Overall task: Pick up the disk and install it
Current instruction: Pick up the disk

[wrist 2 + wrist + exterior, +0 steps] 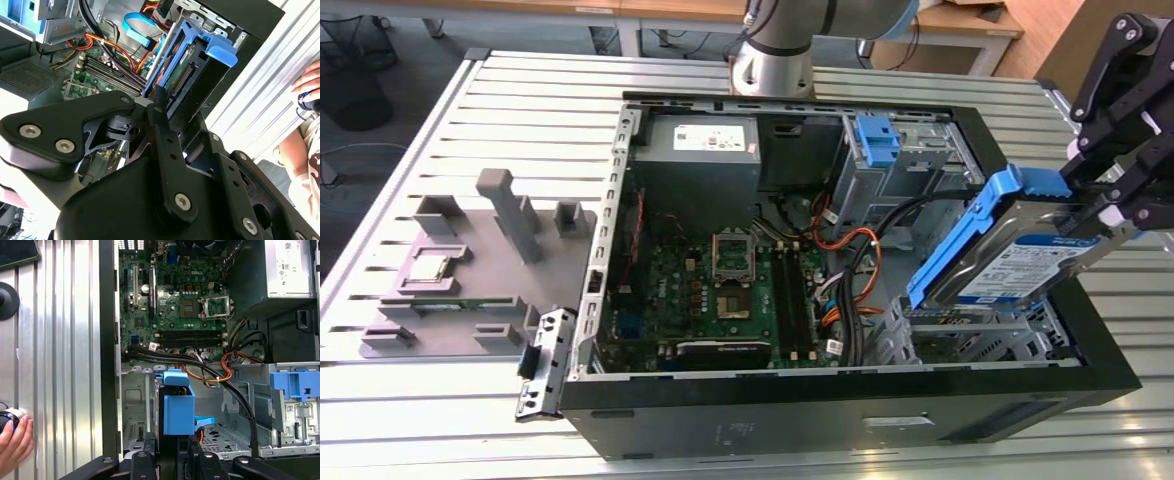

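From the ribbed aluminium table [427, 400] at frame left, past the green motherboard [734, 290] in the open black case [854, 425], your hand [1097, 215] at the right edge pinches the disk [1021, 260], tilted above the perforated metal bay [974, 335]. Best to square its smooth silver body and blue plastic carrier to that bay, clear of the cables [861, 270] nearby.

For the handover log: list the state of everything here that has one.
disk: held tilted above the drive cage, not seated.
gripper: jaws shut on the disk.
computer case: lying flat, side open.
drive cage: empty.
blue bracket: sitting in its own bay.
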Robot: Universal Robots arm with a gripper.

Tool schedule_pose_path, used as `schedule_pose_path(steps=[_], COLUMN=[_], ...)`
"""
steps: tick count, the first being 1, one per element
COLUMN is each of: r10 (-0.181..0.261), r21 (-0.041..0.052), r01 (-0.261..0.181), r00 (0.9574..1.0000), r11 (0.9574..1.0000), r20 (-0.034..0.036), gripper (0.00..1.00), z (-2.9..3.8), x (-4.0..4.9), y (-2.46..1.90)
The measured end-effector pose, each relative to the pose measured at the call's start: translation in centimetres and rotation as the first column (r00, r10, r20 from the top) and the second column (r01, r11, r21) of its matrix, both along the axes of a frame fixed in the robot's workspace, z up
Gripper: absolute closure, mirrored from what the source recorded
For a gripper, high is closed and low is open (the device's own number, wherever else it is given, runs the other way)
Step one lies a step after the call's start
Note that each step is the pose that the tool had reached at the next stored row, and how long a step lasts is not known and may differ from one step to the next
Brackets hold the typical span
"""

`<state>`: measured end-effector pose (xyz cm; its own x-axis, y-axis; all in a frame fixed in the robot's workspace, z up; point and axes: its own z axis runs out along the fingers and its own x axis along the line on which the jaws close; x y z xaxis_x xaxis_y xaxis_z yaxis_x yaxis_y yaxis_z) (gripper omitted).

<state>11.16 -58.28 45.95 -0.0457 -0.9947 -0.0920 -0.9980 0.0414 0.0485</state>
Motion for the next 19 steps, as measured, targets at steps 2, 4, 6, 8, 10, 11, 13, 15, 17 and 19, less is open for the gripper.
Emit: schedule_pose_path(steps=[2, 4, 6, 8, 10, 11, 13, 15, 17, 19], r10=[0.000, 0.000, 0.000, 0.000, 0.000, 0.000, 0.000, 0.000, 0.000, 0.000], r21=[0.0001, 0.0003, 0.0000, 0.0001, 0.0002, 0.0000, 0.0000, 0.0003, 0.0001, -0.0001], r01=[0.000, 0.000, 0.000, 0.000, 0.000, 0.000, 0.000, 0.000, 0.000, 0.000], r00=[1.0000, 1.0000, 1.0000, 1.0000, 1.0000, 1.0000, 1.0000, 1.0000, 1.0000, 1.0000], r11=[1.0000, 1.0000, 1.0000, 1.0000, 1.0000, 1.0000, 1.0000, 1.0000, 1.0000, 1.0000], r20=[0.0000, 0.0004, 0.0007, 0.0007, 0.0009, 0.0009, 0.0010, 0.0011, 0.0013, 0.0014], gripper=[0.65, 0.65, 0.65, 0.65, 0.65, 0.65, 0.65, 0.65, 0.65, 0.65], z=[-0.02, -0.08, -0.10, -0.13, -0.19, -0.21, -0.24, -0.30, -0.35, -0.36], x=[0.00, 0.00, 0.01, 0.00, 0.00, 0.00, 0.00, 0.00, 0.00, 0.00], y=[0.00, 0.00, 0.00, 0.00, -0.01, -0.02, -0.04, -0.04, -0.05, -0.05])
